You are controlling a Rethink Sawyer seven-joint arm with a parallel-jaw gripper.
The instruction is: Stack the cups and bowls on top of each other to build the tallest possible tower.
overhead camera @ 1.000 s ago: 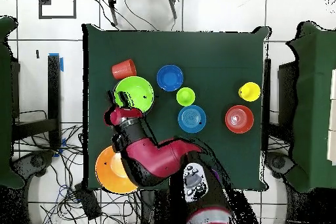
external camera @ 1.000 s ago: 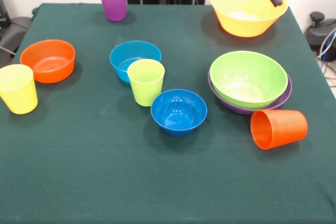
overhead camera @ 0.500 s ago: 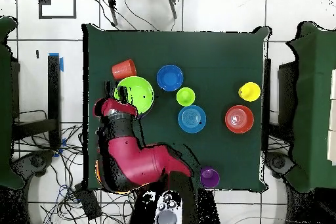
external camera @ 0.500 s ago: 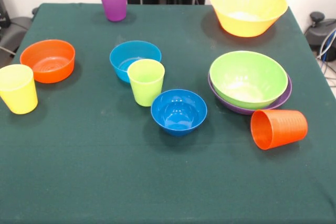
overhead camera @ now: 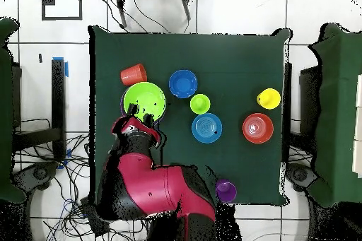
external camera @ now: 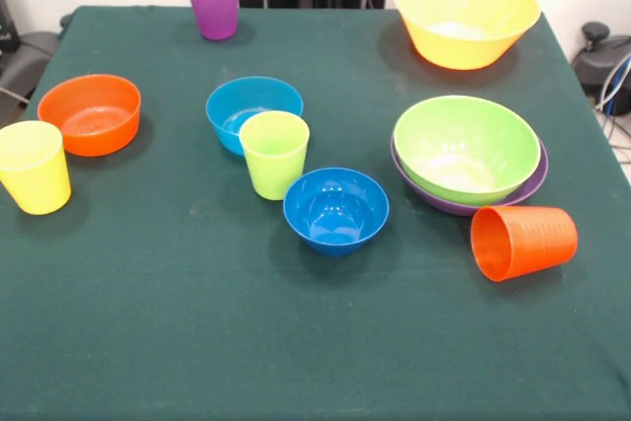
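The large lime green plastic bowl (external camera: 465,148) is nested upright in the large purple plastic bowl (external camera: 528,187) on the green-covered bench (external camera: 197,332), and this pair is judged the likeliest base for the tower. Just beside it, the ribbed orange plastic cup (external camera: 523,241) is seen lying on its side, its long axis running across the front view and its mouth turned towards the dark blue small bowl (external camera: 335,209). The large yellow-orange plastic bowl (external camera: 466,15) stands apart at the back corner. In the middle, the lime green tumbler (external camera: 274,153) is set between the dark blue bowl and the light blue small bowl (external camera: 253,107); the small orange bowl (external camera: 91,113), the yellow tumbler (external camera: 35,167) and the purple tumbler (external camera: 213,3) are well apart on the other side. In the overhead view the gripper (overhead camera: 141,119) is found at the robot-side rim of the lime green bowl, so the nested pair lies nearest to it and the orange cup just beyond. The gripper is open, and it is not shown in the front view. Against the earlier frames, the gripper, seen then over the yellow-orange bowl's rim, is gone from the front view, that bowl is now covered by the arm from overhead, and no cup or bowl is displaced.
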